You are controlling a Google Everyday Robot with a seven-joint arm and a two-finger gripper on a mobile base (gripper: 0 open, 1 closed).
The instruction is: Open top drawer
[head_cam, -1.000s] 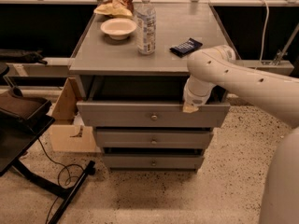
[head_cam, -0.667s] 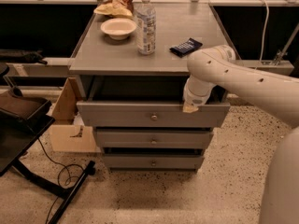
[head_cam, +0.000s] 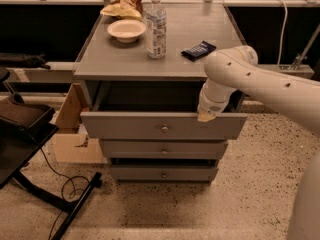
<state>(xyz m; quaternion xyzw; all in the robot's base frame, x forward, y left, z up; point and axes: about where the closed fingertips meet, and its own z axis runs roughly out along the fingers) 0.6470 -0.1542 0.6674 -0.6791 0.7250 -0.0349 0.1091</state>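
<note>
The top drawer (head_cam: pixel 125 125) is a wide grey drawer with a small round metal knob (head_cam: pixel 164 129) at its centre. It stands pulled out from the grey cabinet, with a dark gap above its front panel. My gripper (head_cam: pixel 206 115) is at the top edge of the drawer's front panel, right of the knob. My white arm comes in from the right. Two narrower grey drawers (head_cam: pixel 162 149) sit below, shut.
On the cabinet top (head_cam: pixel 115 64) stand a water bottle (head_cam: pixel 156 26), a white bowl (head_cam: pixel 126 30), a snack bag (head_cam: pixel 125 1) and a dark packet (head_cam: pixel 198 50). A cardboard box (head_cam: pixel 70 129) sits at the left. A black stand (head_cam: pixel 30 134) and cable lie at the lower left.
</note>
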